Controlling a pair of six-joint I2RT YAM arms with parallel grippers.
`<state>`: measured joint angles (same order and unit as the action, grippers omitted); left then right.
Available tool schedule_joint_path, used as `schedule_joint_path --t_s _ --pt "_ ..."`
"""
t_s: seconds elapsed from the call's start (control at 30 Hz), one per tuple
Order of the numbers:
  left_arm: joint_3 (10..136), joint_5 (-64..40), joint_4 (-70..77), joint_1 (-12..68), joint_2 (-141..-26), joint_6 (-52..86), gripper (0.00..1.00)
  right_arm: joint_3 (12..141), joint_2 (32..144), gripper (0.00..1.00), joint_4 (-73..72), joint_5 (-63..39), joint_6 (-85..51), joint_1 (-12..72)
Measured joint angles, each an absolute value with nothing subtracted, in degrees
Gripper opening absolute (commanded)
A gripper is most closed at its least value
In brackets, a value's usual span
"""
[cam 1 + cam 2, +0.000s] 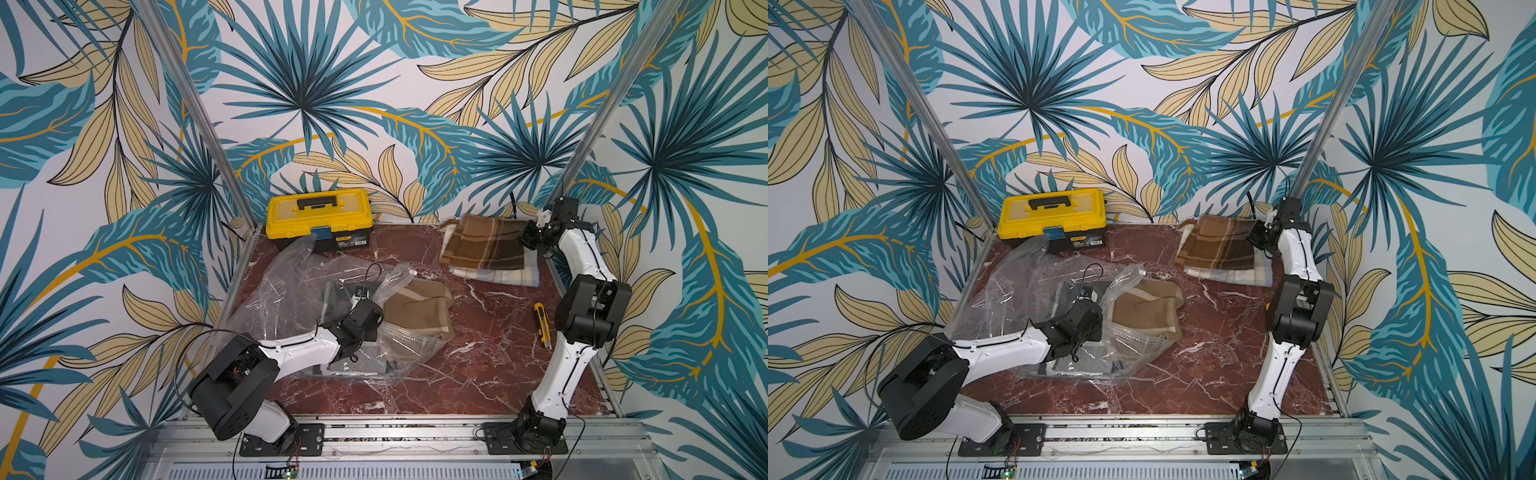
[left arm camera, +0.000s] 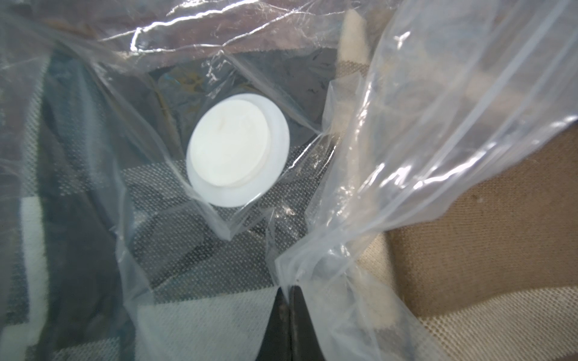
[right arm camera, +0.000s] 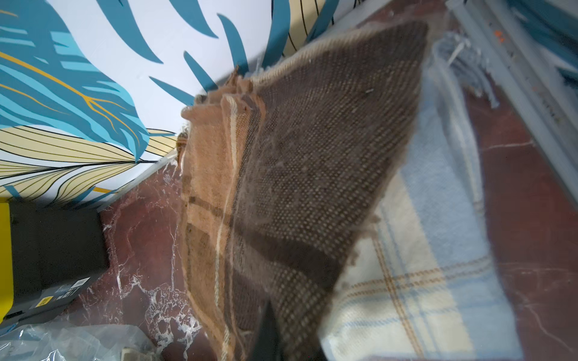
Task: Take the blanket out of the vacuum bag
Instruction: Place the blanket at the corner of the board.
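**Unpacking partway**

Both top views: vacuum bag (image 1: 286, 286) at tabletop (image 1: 478, 374) 9 o'clock, tan blanket (image 1: 415, 307) half out, grey blanket (image 1: 338, 293) inside; brown blanket (image 1: 482, 245) out at 1 o'clock.
Left wrist: left end effector (image 2: 288, 290) clamped on bag film.
Right wrist: right end effector (image 3: 269, 312) grips brown blanket.

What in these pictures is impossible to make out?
Left tool: in both top views its tips hide under its own wrist and the vacuum bag.
Right tool: right wrist view, cut off by the bottom edge; brown blanket blurred.
Toolbox label: top views, print too small.
Grey blanket: top views, plastic and left arm hide its extent.
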<state>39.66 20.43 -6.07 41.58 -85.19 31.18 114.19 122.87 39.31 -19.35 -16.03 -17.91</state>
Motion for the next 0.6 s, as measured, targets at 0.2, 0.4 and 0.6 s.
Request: schedule_joint_path --t_s 0.2,0.4,0.6 --pt "39.7 20.6 -6.3 41.6 -85.2 31.2 0.00 116.3 126.7 0.00 42.9 -18.0 -12.7 -21.0" --pt "40.4 20.6 -7.3 41.6 -85.2 31.2 0.00 114.8 131.0 0.19 43.9 -15.8 -10.7 -22.9" --pt "41.3 20.6 -8.1 41.8 -85.4 31.2 0.00 108.9 128.6 0.49 42.1 -15.1 -9.7 -22.9"
